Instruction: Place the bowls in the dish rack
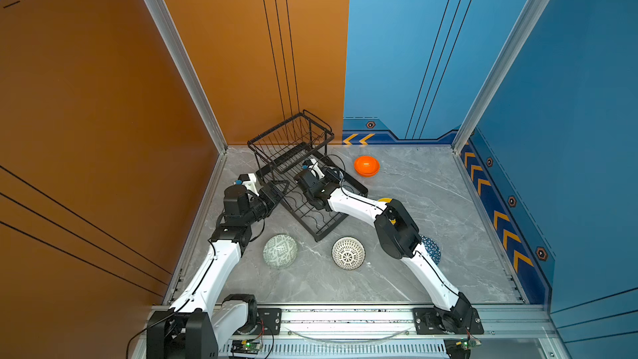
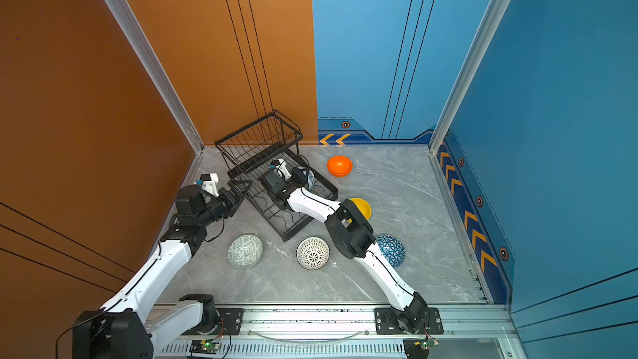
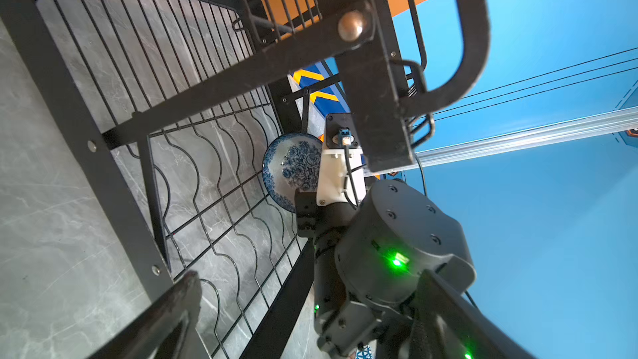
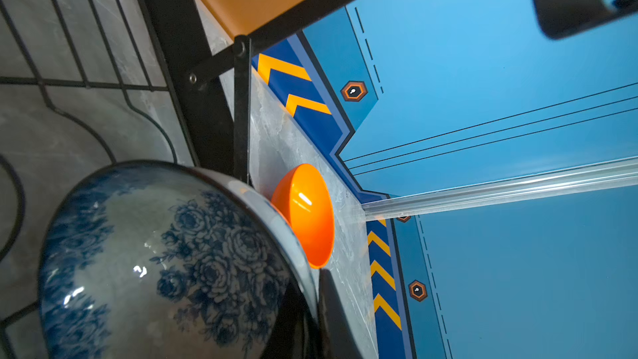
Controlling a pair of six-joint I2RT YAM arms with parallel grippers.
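The right gripper [image 4: 310, 319] was closed to a narrow gap on the rim of the white-and-blue floral bowl [image 4: 165, 257], one dark finger inside the rim and one outside. The bowl was glazed and glossy, with rose sprays on a pale ground. It stood on edge inside the lower tray of the dish rack [image 1: 290, 136], among the wavy dividers along the right side rail, clear of the raised basket. Whether it rested on the wires could not be determined.

The left gripper [image 1: 276, 196] stood at full spread and held nothing. It lay close against the rack's left side frame; contact could not be confirmed.

The rack was black metal: flat bar rails with rivets, thin straight wires and curved divider wires. It sat at the far left corner of the bench [image 1: 431, 202], running diagonally toward the middle. The bench surface was grey, marble-veined and smooth.

Five bowls lay on the bench outside the rack:
- The orange bowl [image 1: 366, 165], plain and shiny, was near the far edge, just right of the rack.
- The yellow bowl [image 2: 362, 207] was beside the rack's right rail, partly hidden by the right arm.
- The blue triangle-patterned bowl [image 2: 393, 250] was toward the right edge, also partly hidden.
- The white lattice-patterned bowl [image 1: 348, 253] was just off the rack's near corner.
- The pale green geometric-patterned bowl [image 1: 280, 251] was to the left of the lattice bowl and apart from it.
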